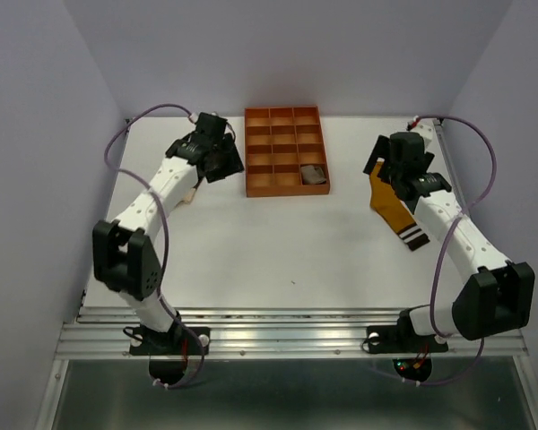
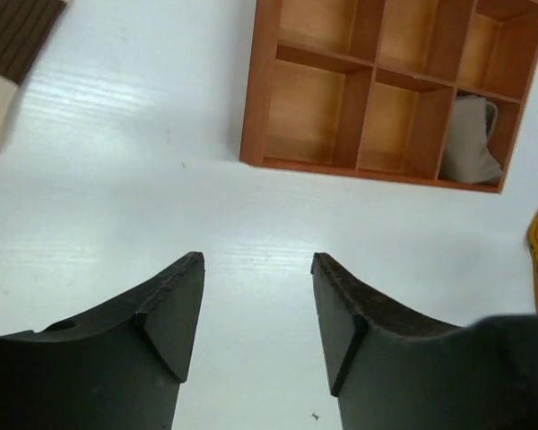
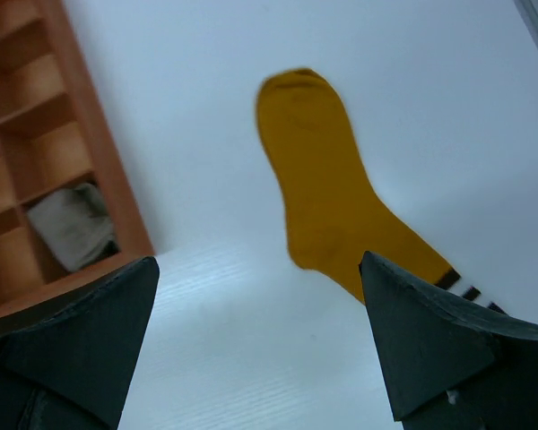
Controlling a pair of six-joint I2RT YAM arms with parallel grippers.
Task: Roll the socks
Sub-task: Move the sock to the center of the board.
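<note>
The mustard sock (image 3: pixel 327 197) lies flat near the right edge of the table (image 1: pixel 278 242), well apart from the tray (image 2: pixel 260 90), whose near-right corner cell holds a rolled taupe sock (image 2: pixel 471 143), a brown-cream sock (image 2: pixel 9 54) lies off the tray's left side, and the left gripper (image 2: pixel 255 313) and the wider-spread right gripper (image 3: pixel 260 305) both hang parted and empty above the white surface.

Bright, even, diffuse light fills all three views, leaving only faint, soft shadows. The white laminate counter (image 2: pixel 117 179) carries a mild streaky sheen in the left wrist view. The right wrist view is softly blurred: the mustard-yellow fabric sock (image 3: pixel 327 188) and the orange compartmented tray (image 3: pixel 112 170) lack crisp edges.
</note>
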